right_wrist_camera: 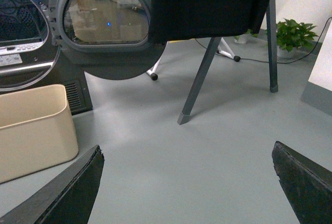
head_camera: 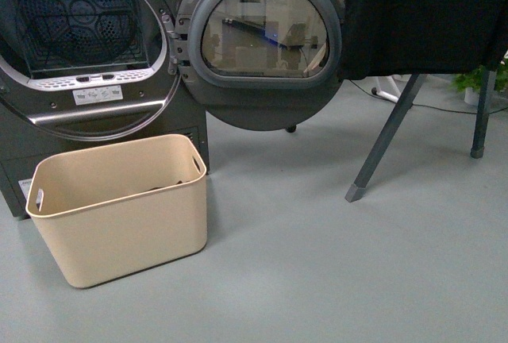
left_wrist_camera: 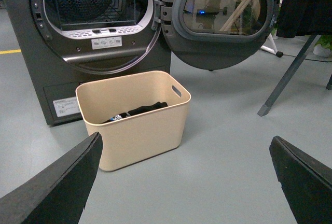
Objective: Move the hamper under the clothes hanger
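Observation:
The beige hamper stands on the grey floor in front of the dryer, at the left. It also shows in the left wrist view, with dark clothes inside, and in the right wrist view. The clothes hanger stands at the right with a black cloth over its bar; its legs show in the right wrist view. My left gripper is open and empty, some way short of the hamper. My right gripper is open and empty above bare floor. Neither arm shows in the front view.
A dark grey dryer stands behind the hamper with its round door swung open to the right. A potted plant and a cable lie behind the hanger. A white panel stands at the far right.

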